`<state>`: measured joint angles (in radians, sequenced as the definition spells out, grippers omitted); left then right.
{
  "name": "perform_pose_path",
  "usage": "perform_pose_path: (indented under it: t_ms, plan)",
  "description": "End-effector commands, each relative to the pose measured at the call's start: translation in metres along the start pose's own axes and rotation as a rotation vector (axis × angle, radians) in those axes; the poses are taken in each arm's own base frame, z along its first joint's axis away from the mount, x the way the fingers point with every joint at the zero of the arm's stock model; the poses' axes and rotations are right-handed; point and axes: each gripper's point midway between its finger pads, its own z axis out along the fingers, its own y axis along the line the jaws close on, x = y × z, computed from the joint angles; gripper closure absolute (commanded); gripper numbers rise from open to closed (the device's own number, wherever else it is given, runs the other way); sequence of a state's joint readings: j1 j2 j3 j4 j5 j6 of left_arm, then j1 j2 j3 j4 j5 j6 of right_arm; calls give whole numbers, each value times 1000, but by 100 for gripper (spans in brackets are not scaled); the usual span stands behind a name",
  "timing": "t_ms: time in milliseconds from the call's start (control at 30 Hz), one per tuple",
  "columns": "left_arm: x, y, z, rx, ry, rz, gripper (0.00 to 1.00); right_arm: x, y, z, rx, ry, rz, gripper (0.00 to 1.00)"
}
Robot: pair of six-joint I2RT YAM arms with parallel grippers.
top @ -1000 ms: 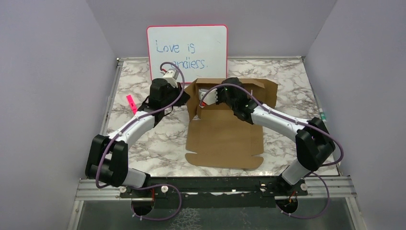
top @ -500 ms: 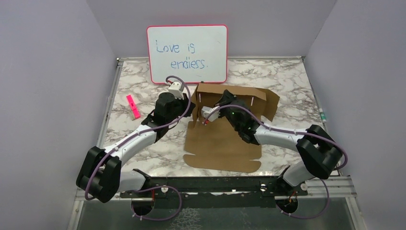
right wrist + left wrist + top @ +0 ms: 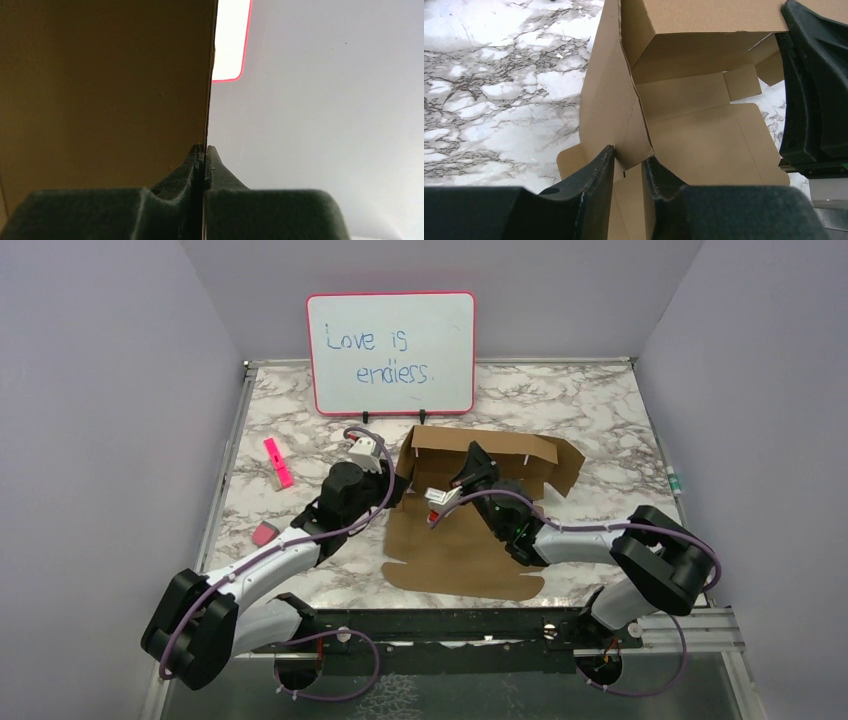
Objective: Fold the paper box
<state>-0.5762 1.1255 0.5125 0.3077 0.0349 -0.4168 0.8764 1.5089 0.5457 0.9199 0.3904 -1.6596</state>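
Observation:
The paper box [image 3: 470, 545] is brown die-cut cardboard, its front panel flat on the marble table and its back wall and side flaps raised. My left gripper [image 3: 393, 486] is at the box's left side. In the left wrist view my left gripper [image 3: 629, 159] is opening around the upright left side flap of the box [image 3: 609, 100]. My right gripper [image 3: 470, 458] reaches over the flat panel to the back wall. In the right wrist view my right gripper [image 3: 205, 148] is shut on the thin edge of a cardboard panel [image 3: 100, 75].
A pink-framed whiteboard [image 3: 392, 350] stands at the back. A pink marker [image 3: 278, 462] and a pink eraser [image 3: 263, 534] lie on the left. A small green item [image 3: 677, 480] sits at the right edge. The right arm [image 3: 814, 90] crowds the left wrist view.
Both grippers have moved toward the near edge, drawing the box with them away from the whiteboard. The back wall stands more upright. The pink eraser is now uncovered.

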Motion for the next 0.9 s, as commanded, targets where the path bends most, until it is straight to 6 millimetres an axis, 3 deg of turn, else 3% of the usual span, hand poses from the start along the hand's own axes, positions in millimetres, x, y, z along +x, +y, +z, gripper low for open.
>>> perform_pose_path:
  t_ms: [0,200,433,633,733,867]
  plan:
    - [-6,-10,-6,43,-47,-20,71,2,-16,-9,89,23,4,95]
    - [9,-22,-6,113,-8,-60,70,0,-13,-10,109,36,-15,95]
    - [-2,-50,-14,201,-32,-88,70,-7,-13,-3,108,23,-19,95]
    - [6,-49,-10,189,-12,-89,67,-11,-14,1,108,8,-14,95]
    - [9,-46,-10,177,-10,-75,62,-11,-11,1,103,9,-22,95]
    - [-9,-41,-20,140,-67,-37,44,-10,-11,0,99,11,-25,95]
